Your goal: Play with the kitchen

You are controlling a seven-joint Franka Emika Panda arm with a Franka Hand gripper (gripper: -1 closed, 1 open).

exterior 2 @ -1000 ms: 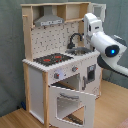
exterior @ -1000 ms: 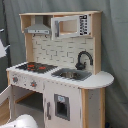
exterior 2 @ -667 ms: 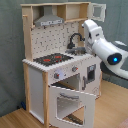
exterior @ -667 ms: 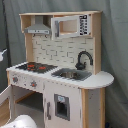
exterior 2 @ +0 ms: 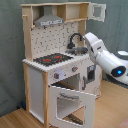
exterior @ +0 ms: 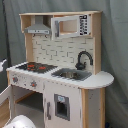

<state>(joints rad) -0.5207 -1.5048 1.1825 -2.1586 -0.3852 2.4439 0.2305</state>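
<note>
Kitchen: tall toy of pale wood and white panels, standing on a wooden floor against a grey curtain backdrop in both exterior views.
Hob: black with red rings, on the counter at the first exterior view's left; also seen in the second exterior view.
Sink: grey basin set in the counter just beside the hob.
Faucet: black, arched, upright behind the sink; in the second exterior view partly covered by the arm.
Hood: grey, mounted under the top shelf above the hob.
Microwave: upper cabinet beside the hood, door open in the first exterior view; in the second exterior view its door swung outward.
Oven door: hanging open, swung outward on its side hinge below the hob in the second exterior view.
Knobs: on the front panel under the hob.
Arm: white, reaching in from the second exterior view's right, over the sink end of the counter.
Gripper: hidden, cannot tell whether apart or together.
</note>
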